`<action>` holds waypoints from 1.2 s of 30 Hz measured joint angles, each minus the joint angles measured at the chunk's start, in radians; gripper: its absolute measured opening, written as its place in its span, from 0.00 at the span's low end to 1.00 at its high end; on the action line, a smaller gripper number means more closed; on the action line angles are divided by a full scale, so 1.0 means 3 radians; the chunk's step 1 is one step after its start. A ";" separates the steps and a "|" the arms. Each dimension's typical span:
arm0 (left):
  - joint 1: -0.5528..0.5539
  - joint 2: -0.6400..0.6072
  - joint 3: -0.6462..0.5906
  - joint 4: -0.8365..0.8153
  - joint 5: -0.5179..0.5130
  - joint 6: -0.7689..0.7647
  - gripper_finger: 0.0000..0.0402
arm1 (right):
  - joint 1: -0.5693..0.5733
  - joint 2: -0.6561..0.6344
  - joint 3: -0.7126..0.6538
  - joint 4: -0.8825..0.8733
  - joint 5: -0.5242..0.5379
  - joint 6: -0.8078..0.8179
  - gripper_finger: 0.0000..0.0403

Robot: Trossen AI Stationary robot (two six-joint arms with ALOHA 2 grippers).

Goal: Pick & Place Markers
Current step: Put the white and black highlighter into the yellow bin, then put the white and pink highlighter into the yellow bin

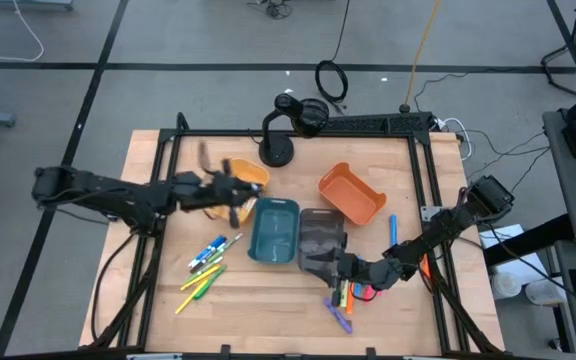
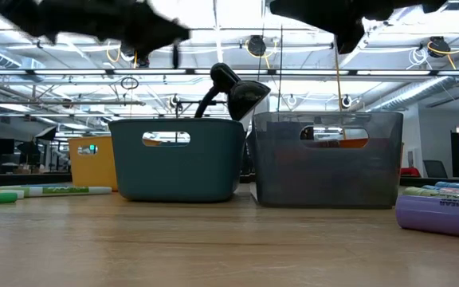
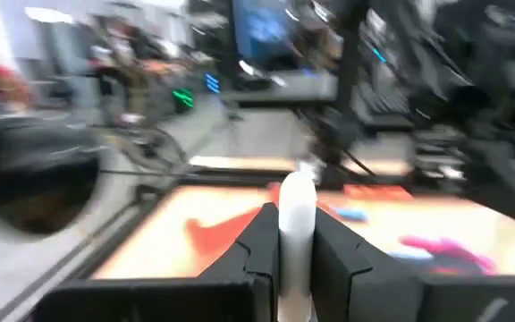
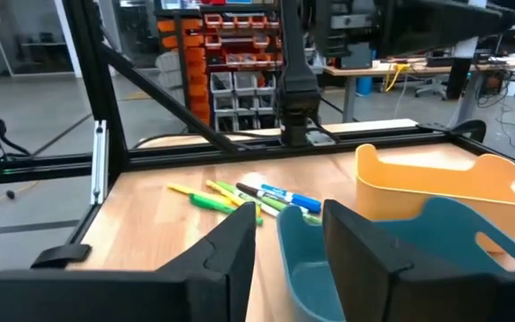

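My left gripper (image 1: 236,200) hovers over the gap between the yellow bin (image 1: 251,174) and the teal bin (image 1: 274,230), shut on a white marker (image 3: 295,224). My right gripper (image 1: 330,264) is over the near end of the grey bin (image 1: 320,236). It is open with nothing between its fingers (image 4: 289,234). Several yellow, green and blue markers (image 1: 206,266) lie flat on the table left of the teal bin. Orange, pink and purple markers (image 1: 348,298) lie near the front, under the right arm. My left gripper pinches the white marker's barrel (image 3: 295,255) between its two fingers. The marker's rounded free end (image 3: 297,183) reaches past the fingertips. The fingers point about level toward the table's right, and the marker is lifted clear of the table and bins.
An orange bin (image 1: 352,193) stands at the back right, with a single blue marker (image 1: 392,228) beside it. A black desk lamp (image 1: 280,135) rises at the far edge. A purple marker (image 2: 440,214) lies close in the low view. Bare wood lies along the front edge.
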 joint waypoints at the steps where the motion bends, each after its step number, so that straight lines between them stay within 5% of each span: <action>1: 0.0071 -0.0108 -0.0177 0.0125 -0.0018 -0.0080 0.09 | -0.0005 0.0000 0.0000 0.0004 0.0000 0.0000 0.30; 9: 0.0392 -0.0288 -0.1134 0.0795 -0.0730 -0.0593 0.09 | 0.0029 0.0000 0.0000 -0.0012 -0.0018 0.0181 0.29; 17: 0.0474 -0.0269 -0.1130 0.0851 -0.0561 -0.0719 0.09 | 0.0065 0.0000 0.0000 -0.0022 -0.0018 0.0205 0.29; 26: 0.0474 -0.0269 -0.1129 0.0848 -0.0699 -0.0857 0.28 | 0.0110 0.0000 0.0000 -0.0023 -0.0019 0.0205 0.29; 36: 0.0474 -0.0269 -0.1128 0.0841 -0.0700 -0.0859 0.31 | 0.0114 0.0000 0.0000 -0.0026 -0.0028 0.0267 0.28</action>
